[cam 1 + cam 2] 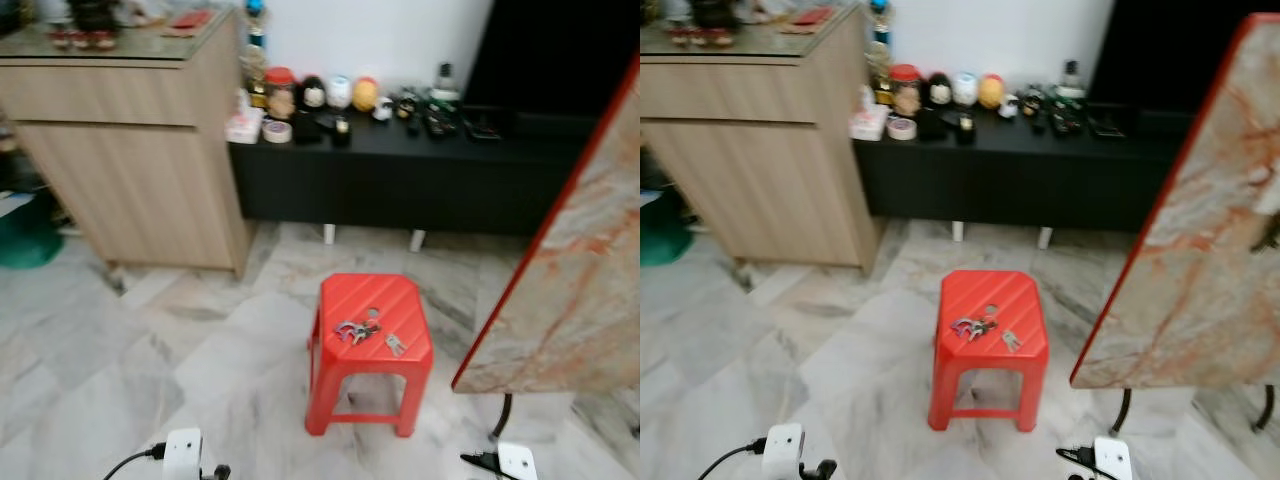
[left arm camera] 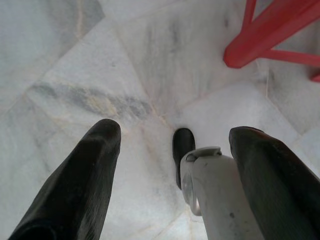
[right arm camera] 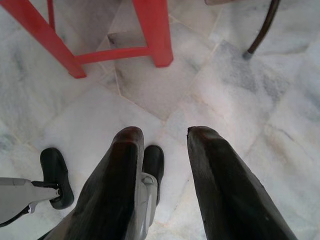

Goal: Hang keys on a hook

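Observation:
A bunch of keys (image 1: pixel 353 331) lies on top of a red plastic stool (image 1: pixel 370 300) on the marble floor, straight ahead of me. A pair of keys lies just to its right on the same seat. Both arms hang low at my sides, short of the stool. My left gripper (image 2: pixel 175 132) is open over bare floor, and a stool leg (image 2: pixel 260 37) shows beyond it. The right gripper (image 3: pixel 165 134) is open too, pointing down at the floor in front of the stool's legs (image 3: pixel 155 35).
A wooden cabinet (image 1: pixel 130 150) stands at the back left. A low black console (image 1: pixel 400 180) carrying figurines and jars runs along the wall. A marble tabletop with a red edge (image 1: pixel 580 280) juts in on the right, its dark leg (image 1: pixel 503 415) beside the stool.

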Tool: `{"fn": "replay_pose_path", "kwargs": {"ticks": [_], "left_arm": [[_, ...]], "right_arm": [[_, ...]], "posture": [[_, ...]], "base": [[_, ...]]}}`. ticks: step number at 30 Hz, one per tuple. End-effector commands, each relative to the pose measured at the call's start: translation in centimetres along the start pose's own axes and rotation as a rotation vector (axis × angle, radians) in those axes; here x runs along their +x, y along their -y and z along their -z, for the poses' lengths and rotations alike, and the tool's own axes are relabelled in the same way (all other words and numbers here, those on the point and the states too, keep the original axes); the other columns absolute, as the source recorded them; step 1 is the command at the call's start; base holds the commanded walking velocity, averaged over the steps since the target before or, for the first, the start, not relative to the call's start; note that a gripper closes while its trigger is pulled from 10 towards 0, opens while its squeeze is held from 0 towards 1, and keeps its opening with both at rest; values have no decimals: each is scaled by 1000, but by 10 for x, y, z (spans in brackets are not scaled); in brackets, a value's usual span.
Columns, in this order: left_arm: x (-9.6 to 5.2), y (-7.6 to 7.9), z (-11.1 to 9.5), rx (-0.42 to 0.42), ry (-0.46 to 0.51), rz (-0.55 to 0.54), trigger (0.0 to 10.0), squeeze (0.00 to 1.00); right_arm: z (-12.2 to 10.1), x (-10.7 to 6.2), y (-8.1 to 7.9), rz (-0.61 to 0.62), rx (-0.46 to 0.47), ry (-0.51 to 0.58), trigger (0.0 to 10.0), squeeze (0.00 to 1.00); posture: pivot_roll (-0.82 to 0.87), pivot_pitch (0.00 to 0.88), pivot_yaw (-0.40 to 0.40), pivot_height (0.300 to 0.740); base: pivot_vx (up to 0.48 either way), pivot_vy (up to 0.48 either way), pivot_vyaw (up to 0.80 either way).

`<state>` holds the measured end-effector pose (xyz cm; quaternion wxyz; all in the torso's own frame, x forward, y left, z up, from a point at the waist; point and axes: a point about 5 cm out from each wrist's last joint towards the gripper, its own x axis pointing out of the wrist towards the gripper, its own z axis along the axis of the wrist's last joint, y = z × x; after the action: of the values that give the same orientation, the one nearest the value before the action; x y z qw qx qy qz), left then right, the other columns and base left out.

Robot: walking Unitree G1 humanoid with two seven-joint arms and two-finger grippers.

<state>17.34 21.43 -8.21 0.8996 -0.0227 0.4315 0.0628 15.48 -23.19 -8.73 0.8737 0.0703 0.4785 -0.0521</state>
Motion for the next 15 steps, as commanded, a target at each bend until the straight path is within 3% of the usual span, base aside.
{"fn": "replay_pose_path", "kwargs": {"ticks": [1,6,10,15], "left_arm": [[1,2,-3,15,5,9,10000,0],[1,1,-4,17,7,11,10000,0],[1,2,-5,19,9,13,10000,0],[1,2,-3,21,9,17,10000,0]], "right_arm": [[4,-1,3,12,7,-14,10000,0],[3,-1,2,8,-23,-10,10000,0],[3,-1,2,4,-13,-10,10000,0],[4,-1,2,6,7,-8,10000,0]], "posture": [[20,0,-14,740],[18,0,-12,740],[19,0,-10,740],[18,0,-7,740]], "base": [[319,0,0],[322,0,0],[322,0,727],[322,0,0]]}}
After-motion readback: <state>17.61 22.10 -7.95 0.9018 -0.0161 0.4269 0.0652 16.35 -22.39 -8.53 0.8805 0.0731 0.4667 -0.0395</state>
